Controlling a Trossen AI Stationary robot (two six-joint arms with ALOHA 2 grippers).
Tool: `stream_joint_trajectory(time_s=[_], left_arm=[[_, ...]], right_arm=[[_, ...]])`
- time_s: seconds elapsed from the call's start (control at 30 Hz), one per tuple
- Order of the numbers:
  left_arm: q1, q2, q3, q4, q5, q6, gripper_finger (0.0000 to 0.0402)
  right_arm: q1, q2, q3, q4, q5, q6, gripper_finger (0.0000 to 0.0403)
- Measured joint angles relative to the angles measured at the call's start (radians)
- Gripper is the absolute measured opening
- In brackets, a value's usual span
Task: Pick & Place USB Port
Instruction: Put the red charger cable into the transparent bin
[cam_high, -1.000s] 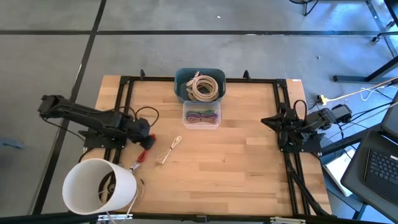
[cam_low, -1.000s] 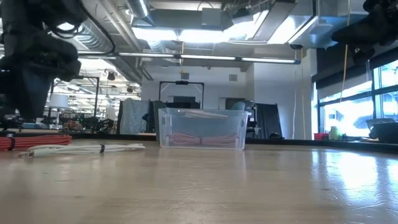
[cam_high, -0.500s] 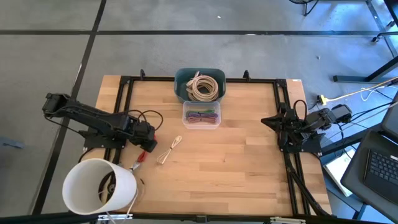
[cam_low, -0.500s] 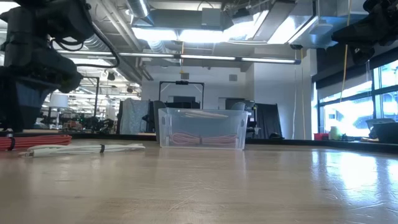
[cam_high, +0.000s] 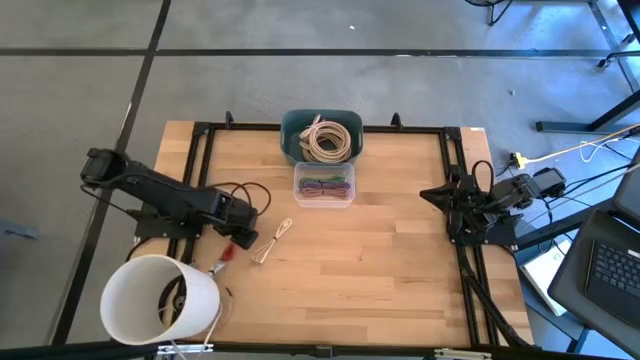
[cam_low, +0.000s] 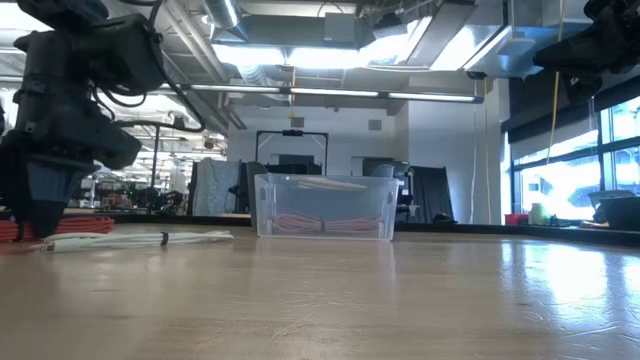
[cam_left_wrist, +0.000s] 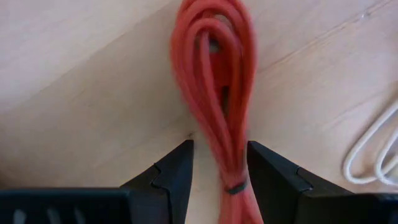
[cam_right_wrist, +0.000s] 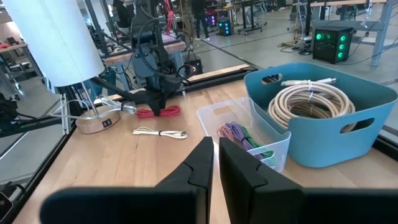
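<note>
Red cable (cam_left_wrist: 219, 106) lies coiled on the wooden table (cam_high: 380, 260) near its left edge, beside a white cable (cam_high: 272, 240) — the left gripper (cam_left_wrist: 217, 171) is low over it, fingers spread on either side of the bundle. Right gripper (cam_right_wrist: 214, 165) waits at the table's right edge, fingers pressed nearly together.

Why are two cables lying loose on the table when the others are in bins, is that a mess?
Nothing looks spilled or damaged. The red cable and white cable lie coiled on the wood, apart from the clear bin and blue bin. The left gripper straddles the red one, fingers open.
</note>
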Motion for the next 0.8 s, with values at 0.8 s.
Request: stream_joint_trajectory(time_s=[0.8], left_arm=[[0.067,-0.372,0.126,-0.120,-0.179,0.216,0.0020]], right_arm=[[0.000,0.000,0.000,-0.001,0.000,-0.002,0.0030]])
